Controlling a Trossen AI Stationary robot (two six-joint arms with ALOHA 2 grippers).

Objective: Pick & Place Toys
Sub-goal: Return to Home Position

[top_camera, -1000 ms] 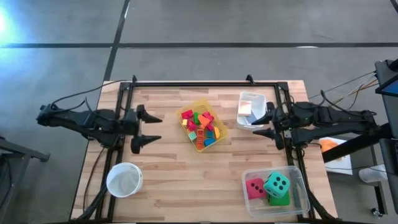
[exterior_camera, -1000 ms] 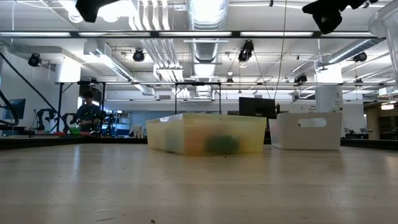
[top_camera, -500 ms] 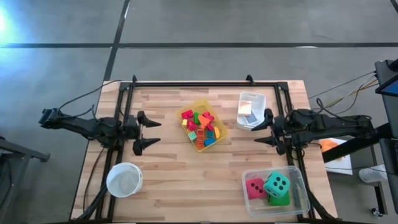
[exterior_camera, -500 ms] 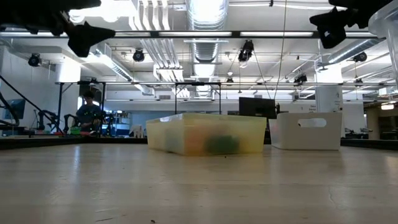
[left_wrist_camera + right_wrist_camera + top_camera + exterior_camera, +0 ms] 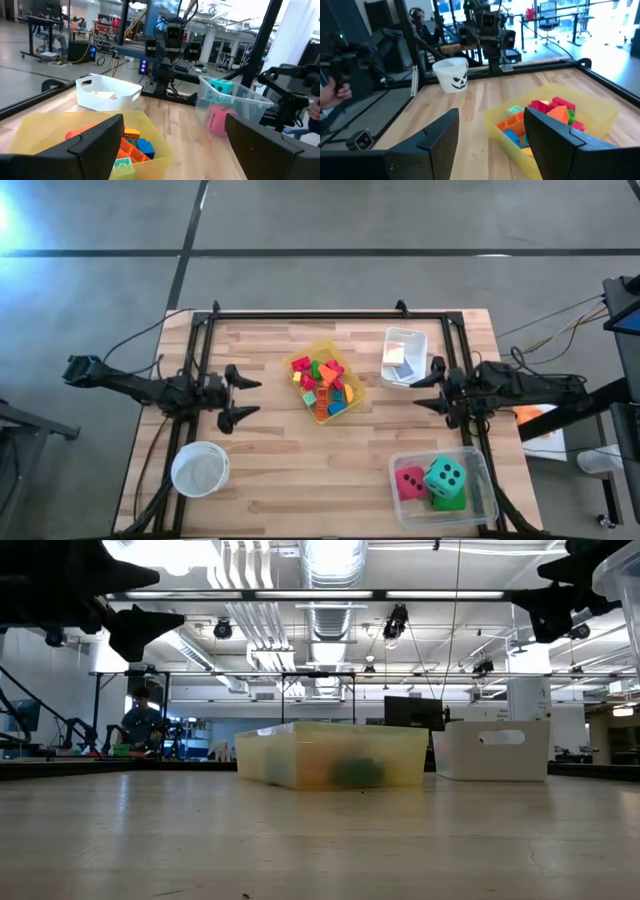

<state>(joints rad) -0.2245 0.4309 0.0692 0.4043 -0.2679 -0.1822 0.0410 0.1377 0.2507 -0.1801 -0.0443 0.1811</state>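
Observation:
Many small coloured blocks (image 5: 322, 383) lie in a yellow bin (image 5: 349, 370) at the table's middle; they also show in the left wrist view (image 5: 132, 145) and the right wrist view (image 5: 547, 112). A pink-red die (image 5: 410, 482), a teal die (image 5: 444, 475) and a green die (image 5: 451, 501) sit in a clear bin (image 5: 482, 470) at the near right. My left gripper (image 5: 257, 398) is open and empty, left of the yellow bin, above the table. My right gripper (image 5: 414, 394) is open and empty, right of the yellow bin, beside the white bin (image 5: 403, 358).
A round white bowl (image 5: 200, 469) stands at the near left. The white bin holds a few small items. A black frame (image 5: 300, 314) runs along the table's far edge and sides. Bare wood lies between the bowl and the clear bin. A person's hand (image 5: 332, 92) shows beyond the table.
Both grippers have come down from higher above the table, both staying open. My right gripper has also drawn back a little toward the table's right edge. The blocks, dice and bins have not moved.

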